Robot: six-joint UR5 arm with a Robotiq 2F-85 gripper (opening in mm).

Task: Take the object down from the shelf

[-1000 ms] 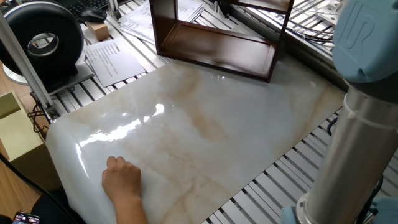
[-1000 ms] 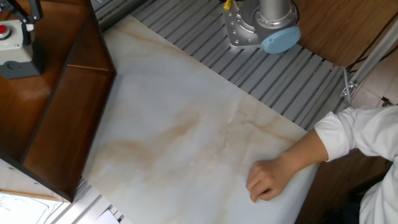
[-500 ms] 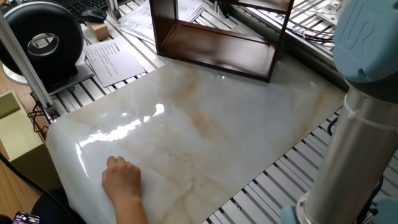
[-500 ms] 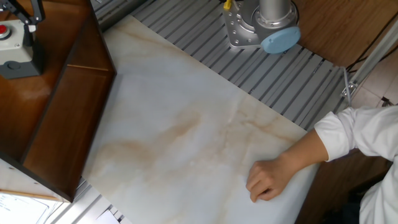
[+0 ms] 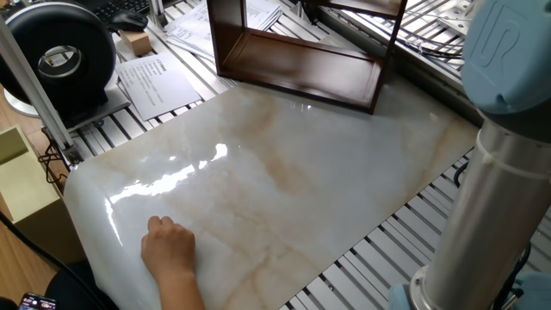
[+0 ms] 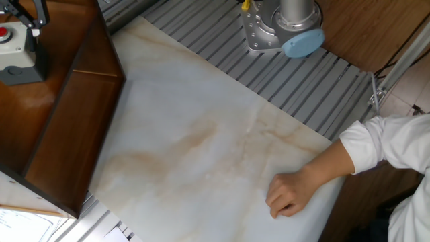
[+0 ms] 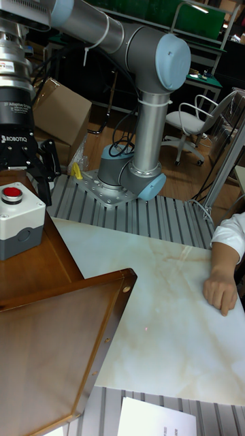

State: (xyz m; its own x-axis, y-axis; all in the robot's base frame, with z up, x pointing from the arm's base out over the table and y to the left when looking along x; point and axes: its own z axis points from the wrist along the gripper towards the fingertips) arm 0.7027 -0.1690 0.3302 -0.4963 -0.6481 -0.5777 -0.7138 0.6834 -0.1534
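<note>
1. The person's hand [image 7: 219, 291] lay loosely curled, knuckles up, on the near edge of the marble-patterned sheet [image 7: 170, 334]. A white sleeve covered the forearm.
2. The robot arm [image 7: 146, 116] rose from its base [image 7: 126, 180] on the slatted metal table [image 7: 156, 221]. It bent over at a pale blue elbow joint and reached across to the shelf.
3. The gripper [image 7: 26, 178] hung at a slant over the shelf top, its black fingers [image 7: 45, 178] lowered beside the grey button box [image 7: 19, 228]. One finger stood close against the box's side. The other was cut off by the picture edge, so I cannot tell whether the jaws were spread or pinching the box.
4. The grey button box, with a red button on top, sat upright on the top board of the dark wooden shelf [image 7: 61, 327].
5. In one fixed view, the shelf [image 5: 301, 69] stood at the far edge of the sheet. What showed of its lower compartment held nothing.
6. The glossy sheet [image 5: 284, 172] bore only the hand [image 5: 168, 250].
7. Beside the sheet stood a pale yellow box [image 5: 21, 185], and beyond it lay printed papers [image 5: 155, 82] and a black round device [image 5: 60, 52].
8. Behind the arm, the room held a cardboard box [image 7: 61, 109] and a white chair [image 7: 187, 122].
</note>
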